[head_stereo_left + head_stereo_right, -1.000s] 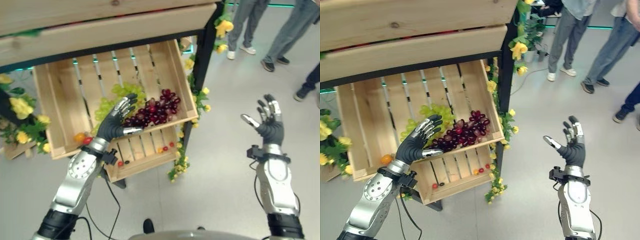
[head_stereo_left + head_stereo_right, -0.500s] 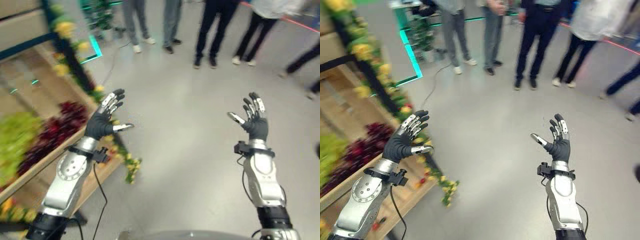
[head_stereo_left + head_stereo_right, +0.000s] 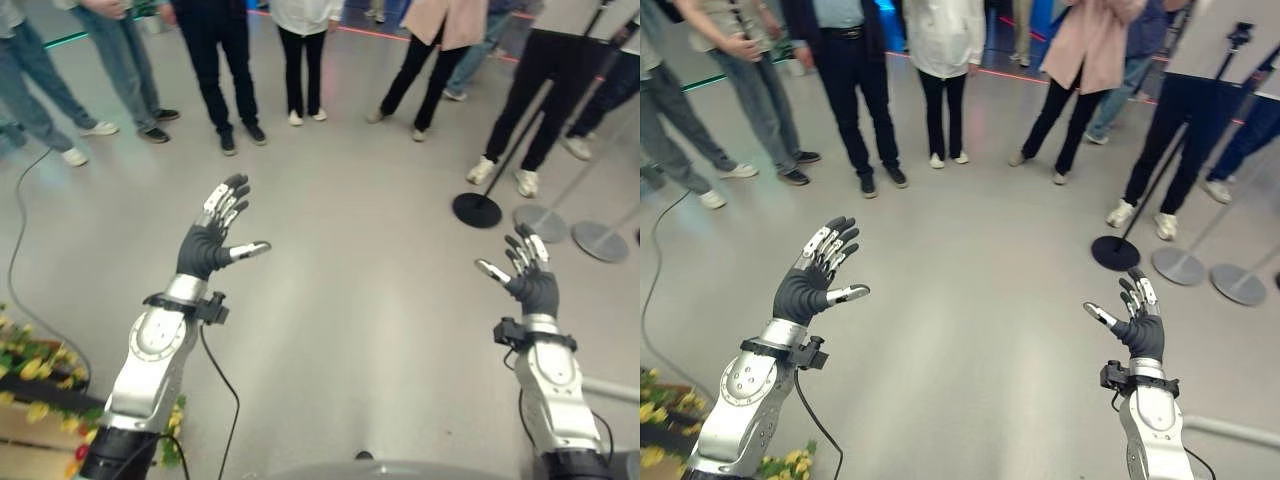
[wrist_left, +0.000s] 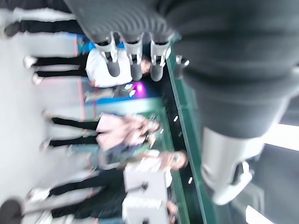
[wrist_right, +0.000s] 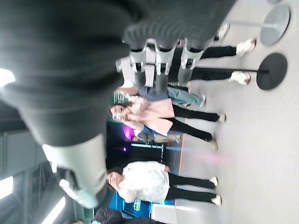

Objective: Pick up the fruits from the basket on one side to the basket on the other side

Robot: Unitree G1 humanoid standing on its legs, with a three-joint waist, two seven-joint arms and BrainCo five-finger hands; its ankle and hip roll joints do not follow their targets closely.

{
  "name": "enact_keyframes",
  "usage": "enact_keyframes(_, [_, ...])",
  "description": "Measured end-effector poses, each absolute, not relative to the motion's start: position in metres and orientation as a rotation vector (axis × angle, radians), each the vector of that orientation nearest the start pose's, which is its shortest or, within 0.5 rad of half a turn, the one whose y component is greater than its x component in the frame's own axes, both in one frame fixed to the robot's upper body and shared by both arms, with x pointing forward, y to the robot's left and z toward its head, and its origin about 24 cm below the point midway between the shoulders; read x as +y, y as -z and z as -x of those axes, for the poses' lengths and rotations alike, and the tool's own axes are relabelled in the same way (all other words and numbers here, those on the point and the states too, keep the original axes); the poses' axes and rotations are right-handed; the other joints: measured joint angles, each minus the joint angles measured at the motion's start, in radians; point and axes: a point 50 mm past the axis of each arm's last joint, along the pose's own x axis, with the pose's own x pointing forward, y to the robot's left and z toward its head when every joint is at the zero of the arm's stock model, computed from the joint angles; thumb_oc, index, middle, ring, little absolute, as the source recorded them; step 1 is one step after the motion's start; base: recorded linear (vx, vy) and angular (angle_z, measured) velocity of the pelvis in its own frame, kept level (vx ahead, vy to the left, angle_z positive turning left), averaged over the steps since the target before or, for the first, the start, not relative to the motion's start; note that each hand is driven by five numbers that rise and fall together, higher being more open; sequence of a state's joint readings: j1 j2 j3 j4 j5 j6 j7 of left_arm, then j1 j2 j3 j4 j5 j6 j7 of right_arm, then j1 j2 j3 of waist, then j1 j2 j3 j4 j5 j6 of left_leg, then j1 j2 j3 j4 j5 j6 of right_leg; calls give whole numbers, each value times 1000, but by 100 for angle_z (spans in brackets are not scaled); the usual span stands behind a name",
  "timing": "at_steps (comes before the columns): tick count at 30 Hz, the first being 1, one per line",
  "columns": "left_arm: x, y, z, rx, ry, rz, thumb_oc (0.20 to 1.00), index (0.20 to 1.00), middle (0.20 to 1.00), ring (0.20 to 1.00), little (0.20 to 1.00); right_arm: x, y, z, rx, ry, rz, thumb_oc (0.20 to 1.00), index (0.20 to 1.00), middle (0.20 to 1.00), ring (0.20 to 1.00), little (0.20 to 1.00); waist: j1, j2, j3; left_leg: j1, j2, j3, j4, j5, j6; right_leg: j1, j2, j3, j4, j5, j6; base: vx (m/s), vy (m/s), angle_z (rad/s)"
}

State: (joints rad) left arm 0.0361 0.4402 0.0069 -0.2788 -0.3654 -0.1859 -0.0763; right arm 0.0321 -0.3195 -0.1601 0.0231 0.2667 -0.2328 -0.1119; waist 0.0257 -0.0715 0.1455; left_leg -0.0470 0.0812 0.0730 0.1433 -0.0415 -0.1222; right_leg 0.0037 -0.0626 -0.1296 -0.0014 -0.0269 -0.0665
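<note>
Currently, both hands are held up over bare floor with nothing in them: the left hand (image 3: 208, 243) is spread, fingers straight and thumb out to the side, and the right hand (image 3: 530, 279) is likewise splayed. Only a corner of a basket with a few small red fruits is seen; a strip of yellow flowers (image 3: 30, 372) on a wooden edge at the lower left is the nearest trace of the stand. A ring of people (image 3: 300, 60) is seen beyond, with round-based stanchions (image 3: 478, 208) to the right. The step in hand is judged to be a turn between baskets; a basket should be brought squarely into view before any reach is made. The floor (image 3: 350, 300) is smooth, grey and glossy.
</note>
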Motion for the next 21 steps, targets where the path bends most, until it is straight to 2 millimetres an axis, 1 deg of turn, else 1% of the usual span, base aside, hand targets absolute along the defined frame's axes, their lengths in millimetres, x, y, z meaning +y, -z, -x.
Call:
enact_keyframes(1, [203,-129,-236,-399,174,-83,1000,1000,1000,1000,1000,-254,-75,-239,-227,263,60,1000,1000,1000,1000,1000,8,-4,5,-23,-25,3,-2,7,11,8,0,8,-9,2,3,166,-77,-98])
enact_keyframes(2, [205,-125,-237,-389,156,-73,1000,1000,1000,1000,1000,-255,-70,-235,-205,253,65,1000,1000,1000,1000,1000,0,0,6,-62,-53,11,-8,27,39,28,2,12,-20,-2,12,93,-19,-42])
enact_keyframes(3, [206,-123,-238,-382,142,-65,1000,1000,1000,1000,1000,-256,-67,-232,-190,250,69,1000,1000,1000,1000,1000,-16,3,7,-83,-54,22,-12,36,50,31,9,15,-20,-11,21,148,-38,-40])
enact_keyframes(4, [208,-119,-238,-371,110,-42,1000,1000,1000,1000,1000,-258,-61,-226,-162,250,75,1000,1000,1000,1000,1000,-14,18,6,-124,-48,69,-20,44,52,35,15,24,-7,-30,32,222,-50,-70])
enact_keyframes(5, [208,-114,-238,-356,92,-32,1000,1000,1000,1000,1000,-260,-60,-223,-149,251,87,1000,1000,1000,1000,1000,-12,31,8,-138,-33,86,-50,40,46,23,21,42,18,-47,50,222,-52,-99])
enact_keyframes(6, [209,-112,-237,-344,85,-33,1000,1000,1000,1000,1000,-262,-60,-223,-149,249,98,1000,1000,1000,1000,1000,-16,52,6,-141,-19,89,-67,25,23,16,31,45,20,-54,60,368,2,-140])
enact_keyframes(7, [212,-109,-237,-334,67,-39,1000,1000,1000,1000,1000,-259,-60,-225,-148,240,95,1000,1000,1000,1000,1000,-6,54,5,-137,-14,98,-67,56,22,11,33,58,29,-56,79,196,38,-128])
enact_keyframes(8, [216,-109,-236,-333,50,-47,1000,1000,1000,1000,1000,-256,-62,-228,-155,225,91,1000,1000,1000,1000,1000,-3,48,9,-127,-14,123,-67,57,25,-1,24,47,56,-72,91,272,70,-172])
enact_keyframes(9, [222,-107,-233,-322,18,-55,1000,1000,1000,1000,1000,-250,-64,-231,-167,203,78,1000,1000,1000,1000,1000,17,37,11,-84,-38,138,-82,93,103,-20,16,41,117,-90,113,159,74,-149])
enact_keyframes(10, [223,-107,-232,-319,13,-58,1000,1000,1000,1000,1000,-248,-67,-232,-178,195,77,1000,1000,1000,1000,1000,20,17,6,-65,-54,160,-89,83,123,-9,1,35,107,-111,111,259,83,-120])
enact_keyframes(11, [222,-106,-234,-319,11,-51,1000,1000,1000,1000,1000,-246,-69,-232,-188,189,76,1000,1000,1000,1000,1000,-6,15,11,-43,-75,145,-86,69,134,31,-21,39,63,-90,131,265,61,-47])
enact_keyframes(12, [221,-107,-235,-326,11,-49,1000,1000,1000,1000,1000,-244,-69,-234,-189,179,73,1000,1000,1000,1000,1000,-10,11,14,-29,-88,141,-87,59,137,44,-30,46,52,-88,135,240,44,-42])
enact_keyframes(13, [220,-109,-236,-338,10,-49,1000,1000,1000,1000,1000,-238,-68,-235,-187,144,71,1000,1000,1000,1000,1000,-12,9,13,-11,-91,143,-88,40,136,56,-38,51,50,-81,149,194,74,-59])
enact_keyframes(14, [219,-111,-237,-344,7,-54,1000,1000,1000,1000,1000,-237,-69,-235,-190,135,70,1000,1000,1000,1000,1000,-5,13,18,1,-86,151,-93,33,138,36,-41,41,90,-91,161,150,91,-58])
enact_keyframes(15, [220,-111,-237,-346,3,-56,1000,1000,1000,1000,1000,-235,-69,-236,-190,129,67,1000,1000,1000,1000,1000,-6,15,18,3,-83,159,-89,33,138,16,-43,18,130,-95,167,126,112,-37])
enact_keyframes(16, [220,-112,-238,-350,0,-55,1000,1000,1000,1000,1000,-235,-70,-237,-194,122,70,1000,1000,1000,1000,1000,-9,16,19,9,-79,165,-90,31,139,-13,-49,-7,188,-101,187,107,131,-30])
enact_keyframes(17, [220,-112,-241,-351,-9,-54,1000,1000,1000,1000,1000,-232,-75,-242,-215,114,69,1000,1000,1000,1000,1000,-16,42,35,27,-59,176,-98,19,143,-101,-66,-74,384,-99,250,107,129,-14])
enact_keyframes(18, [220,-113,-244,-351,-8,-58,1000,1000,1000,1000,1000,-233,-75,-242,-217,119,67,1000,1000,1000,1000,1000,-39,52,41,45,-52,176,-103,11,147,-142,-89,-106,492,-85,282,110,84,0])
enact_keyframes(19, [220,-114,-244,-353,-11,-72,1000,1000,1000,1000,1000,-231,-75,-242,-216,120,64,1000,1000,1000,1000,1000,-39,54,43,57,-48,174,-109,11,149,-165,-113,-135,540,-84,289,103,-2,-3])
enact_keyframes(20, [223,-114,-242,-354,-25,-97,1000,1000,1000,1000,1000,-230,-75,-242,-221,126,55,1000,1000,1000,1000,1000,-37,63,42,90,-40,272,-134,8,153,-148,-205,-281,476,-110,219,166,-47,-24])
enact_keyframes(21, [225,-114,-241,-352,-34,-100,1000,1000,1000,1000,1000,-229,-76,-244,-227,126,54,1000,1000,1000,1000,1000,-31,70,38,93,-38,315,-148,5,153,-137,-262,-376,422,-110,195,149,-53,-32])
